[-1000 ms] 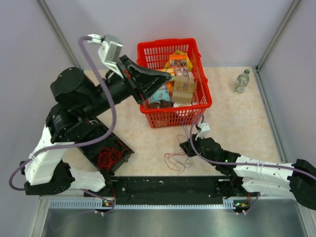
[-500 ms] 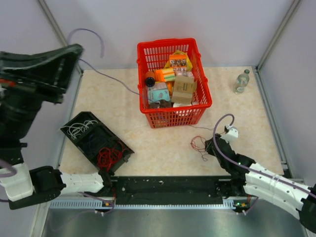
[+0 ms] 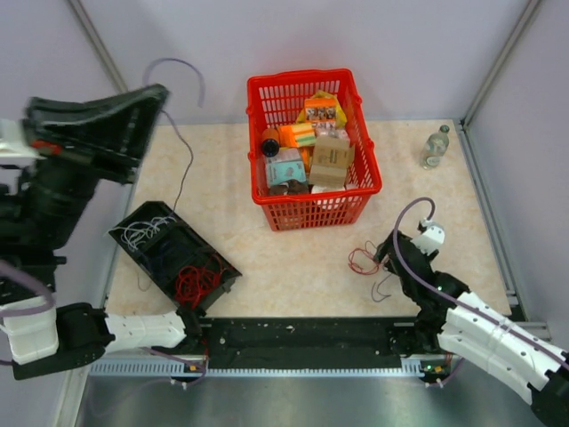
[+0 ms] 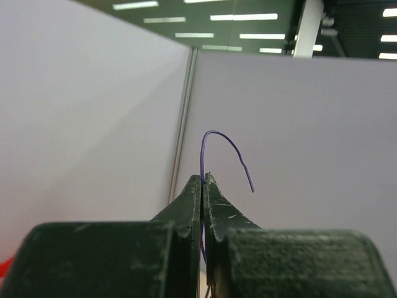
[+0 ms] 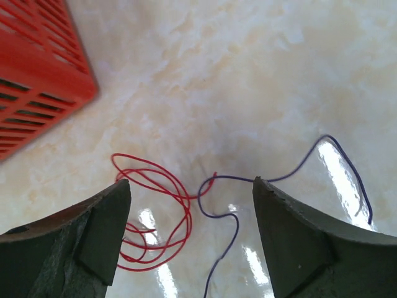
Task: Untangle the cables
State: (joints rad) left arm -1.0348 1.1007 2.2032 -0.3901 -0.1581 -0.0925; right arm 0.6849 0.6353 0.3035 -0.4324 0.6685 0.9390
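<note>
My left gripper (image 3: 163, 90) is raised high at the left, close to the top camera. It is shut on a thin purple cable (image 3: 183, 169) that arcs over its tips and hangs down toward the black tray. In the left wrist view the jaws (image 4: 203, 180) pinch that purple cable (image 4: 223, 139) against the wall. My right gripper (image 3: 382, 254) stands open low over the table. Between its fingers lie a small red cable coil (image 5: 188, 214) and another purple strand (image 5: 234, 218), touching where they cross. The same red coil (image 3: 362, 260) shows from above.
A black tray (image 3: 142, 253) at the left holds a red wire tangle (image 3: 197, 283) and whitish wires. A red basket (image 3: 302, 80) full of packages stands at the back centre. A small bottle (image 3: 435, 147) is at the back right.
My right gripper has opened and let the red and purple strands down onto the table. The long purple cable in my left gripper swung away from the basket and now hangs by the tray.
</note>
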